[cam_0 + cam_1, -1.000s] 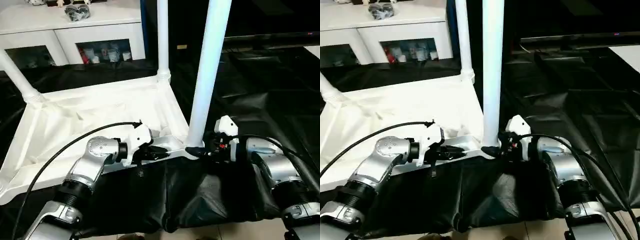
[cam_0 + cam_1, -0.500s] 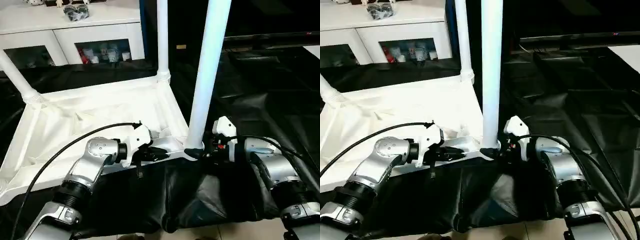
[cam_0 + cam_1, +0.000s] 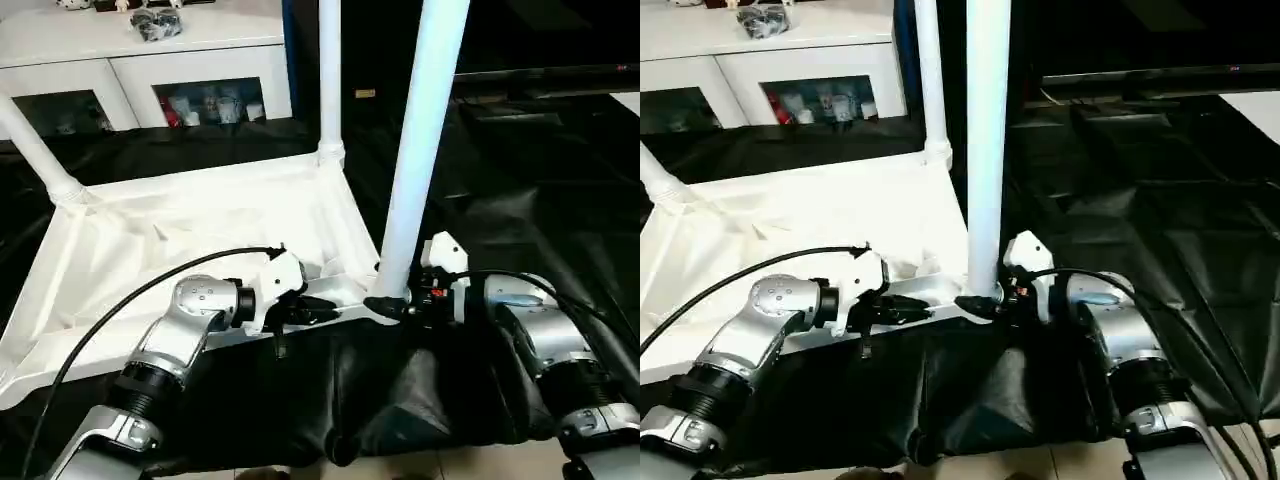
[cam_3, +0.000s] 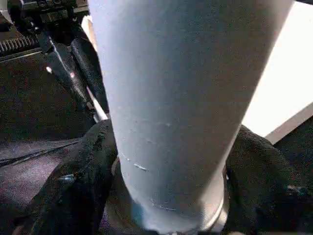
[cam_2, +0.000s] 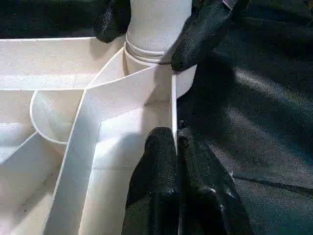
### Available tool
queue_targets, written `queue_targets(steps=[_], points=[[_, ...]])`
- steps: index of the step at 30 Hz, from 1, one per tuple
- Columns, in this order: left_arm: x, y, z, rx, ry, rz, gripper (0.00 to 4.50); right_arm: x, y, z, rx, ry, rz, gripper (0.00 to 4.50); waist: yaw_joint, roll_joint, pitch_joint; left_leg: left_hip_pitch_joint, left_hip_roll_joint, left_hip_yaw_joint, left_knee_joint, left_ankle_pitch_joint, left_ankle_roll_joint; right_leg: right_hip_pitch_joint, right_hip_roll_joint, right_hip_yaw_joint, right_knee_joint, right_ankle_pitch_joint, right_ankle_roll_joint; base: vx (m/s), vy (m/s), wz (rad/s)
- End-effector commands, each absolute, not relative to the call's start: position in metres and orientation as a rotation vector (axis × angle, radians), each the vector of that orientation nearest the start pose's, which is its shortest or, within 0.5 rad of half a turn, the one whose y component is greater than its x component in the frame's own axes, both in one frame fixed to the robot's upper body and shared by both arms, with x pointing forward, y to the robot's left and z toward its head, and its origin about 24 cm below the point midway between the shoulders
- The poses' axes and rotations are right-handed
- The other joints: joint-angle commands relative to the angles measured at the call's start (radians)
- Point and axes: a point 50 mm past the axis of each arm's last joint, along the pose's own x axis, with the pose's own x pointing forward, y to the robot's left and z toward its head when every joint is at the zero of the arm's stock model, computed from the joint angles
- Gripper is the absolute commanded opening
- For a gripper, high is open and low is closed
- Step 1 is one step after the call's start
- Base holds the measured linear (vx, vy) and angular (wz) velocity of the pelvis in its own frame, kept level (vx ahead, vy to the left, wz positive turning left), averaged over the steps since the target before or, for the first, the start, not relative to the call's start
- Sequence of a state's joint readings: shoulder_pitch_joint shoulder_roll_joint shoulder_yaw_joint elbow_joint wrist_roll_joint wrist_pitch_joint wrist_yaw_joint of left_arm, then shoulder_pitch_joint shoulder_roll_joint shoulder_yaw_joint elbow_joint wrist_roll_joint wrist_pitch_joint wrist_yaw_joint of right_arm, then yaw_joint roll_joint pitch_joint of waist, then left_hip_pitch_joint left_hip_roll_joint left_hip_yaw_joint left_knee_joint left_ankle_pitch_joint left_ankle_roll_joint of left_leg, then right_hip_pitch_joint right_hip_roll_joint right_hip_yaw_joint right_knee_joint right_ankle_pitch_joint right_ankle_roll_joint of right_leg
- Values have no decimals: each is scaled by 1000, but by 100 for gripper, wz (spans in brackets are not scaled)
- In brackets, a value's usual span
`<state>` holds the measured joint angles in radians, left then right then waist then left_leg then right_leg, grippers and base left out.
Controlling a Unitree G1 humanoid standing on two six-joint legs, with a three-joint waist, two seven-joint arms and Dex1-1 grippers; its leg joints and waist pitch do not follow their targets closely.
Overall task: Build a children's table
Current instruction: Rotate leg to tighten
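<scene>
While the white tabletop (image 3: 190, 235) lies upside down on black sheeting (image 3: 520, 200), its ribbed underside faces up and three white legs rise from its corner sockets. The near leg (image 3: 415, 150) stands upright in the socket at the tabletop's near right corner; a second leg (image 3: 329, 75) stands at the far right corner, and a third (image 3: 35, 150) leans outward at the far left.

At the near corner both claws meet the work. The left claw (image 5: 177, 147) is clenched, its two black fingers pinching the thin near rim of the tabletop just beside that socket. The right claw (image 4: 166, 166) straddles the base of the near leg, one black finger (image 4: 80, 171) on each side; the fingers look spread and seem to sit against the tube, though whether they press it is hard to tell.

Behind the tabletop stands a white cabinet (image 3: 150, 60) with glass doors, small items on top.
</scene>
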<state>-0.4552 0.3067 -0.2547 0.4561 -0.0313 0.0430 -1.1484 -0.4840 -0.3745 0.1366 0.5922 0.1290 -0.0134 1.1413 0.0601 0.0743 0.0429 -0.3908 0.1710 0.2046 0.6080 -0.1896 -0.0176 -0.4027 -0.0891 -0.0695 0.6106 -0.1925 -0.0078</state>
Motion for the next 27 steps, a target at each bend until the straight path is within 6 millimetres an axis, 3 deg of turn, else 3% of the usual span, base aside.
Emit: queue_targets(steps=[1,8,22,27], points=[[292,107,52,294,231,-1394,0,316,-158,60,-228,219,1166,350,0,-22,-67,18,64,-30,-64,-136,116,48,-64,43,-64,-128,-262,0,0,0],[291,107,52,295,235,-1400,0,317,-158,60,-184,225,1175,332,0,-20,-68,18,65,-30,-63,-130,123,48,-64,42,-62,-115,-266,0,0,0],[290,108,51,296,242,-1405,0,313,-158,57,-178,246,1208,208,1,-21,-68,18,65,-30,-63,-130,118,48,-64,43,-61,-116,-264,0,0,0],[290,108,51,295,243,-1406,0,312,-158,56,-174,254,1216,200,1,-20,-68,18,64,-30,-62,-130,119,48,-64,43,-61,-114,-266,0,0,0]])
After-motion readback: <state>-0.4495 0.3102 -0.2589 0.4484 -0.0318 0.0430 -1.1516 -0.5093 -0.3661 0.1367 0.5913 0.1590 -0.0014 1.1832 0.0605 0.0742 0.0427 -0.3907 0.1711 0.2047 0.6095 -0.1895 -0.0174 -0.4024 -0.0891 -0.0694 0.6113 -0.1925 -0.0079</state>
